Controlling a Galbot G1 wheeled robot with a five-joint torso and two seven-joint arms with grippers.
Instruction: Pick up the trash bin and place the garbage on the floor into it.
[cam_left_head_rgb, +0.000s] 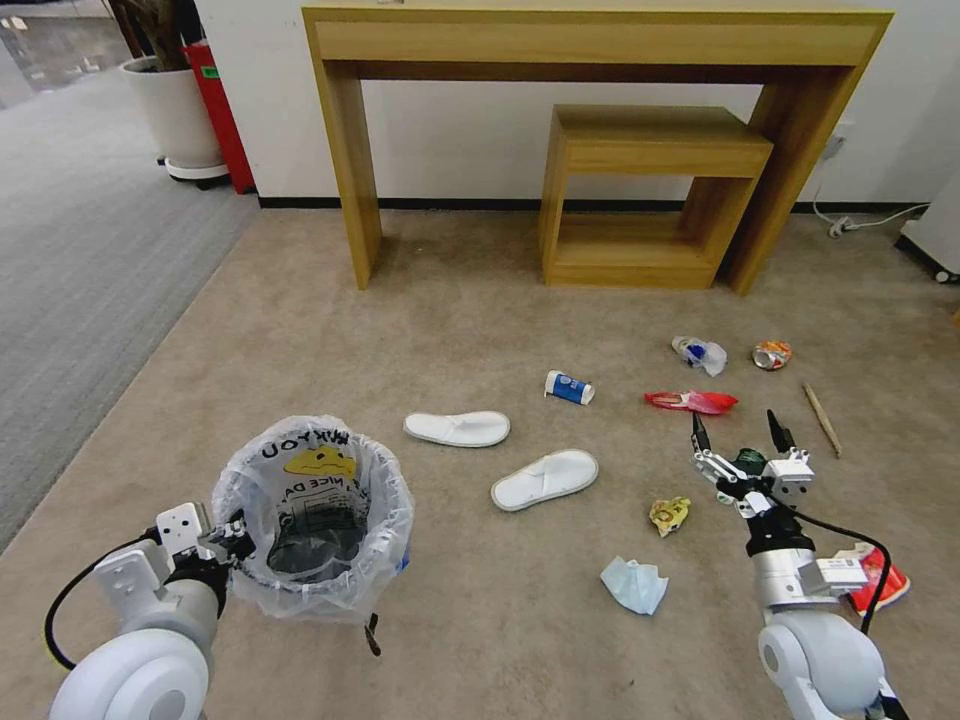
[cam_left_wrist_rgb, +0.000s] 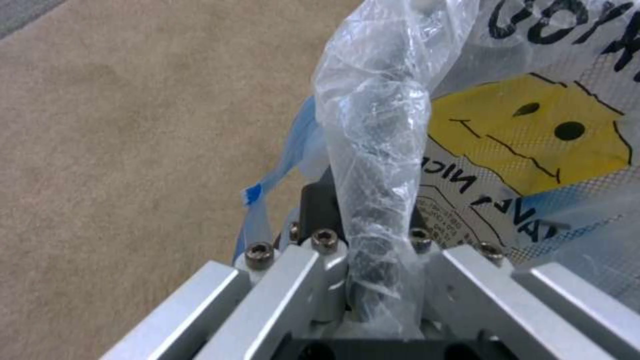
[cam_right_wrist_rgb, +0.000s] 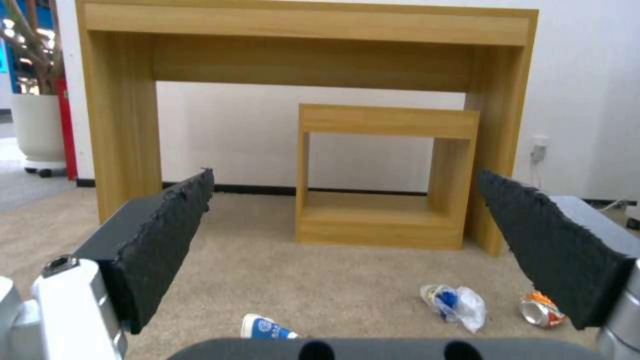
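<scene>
Lower left of the head view, the left gripper (cam_left_head_rgb: 238, 537) is clamped on the rim of the bin (cam_left_head_rgb: 312, 520), which is held above the carpet (cam_left_head_rgb: 480, 330); the bag (cam_left_wrist_rgb: 377, 165) is pinched between its fingers. Lower right, the right gripper (cam_left_head_rgb: 738, 430) hovers with fingers spread wide. Mid-frame lie a mask (cam_left_head_rgb: 633, 584), two slippers (cam_left_head_rgb: 545, 479), a cup (cam_left_head_rgb: 568, 387), a red wrapper (cam_left_head_rgb: 690, 401) and, farther off, a can (cam_left_head_rgb: 771, 354).
</scene>
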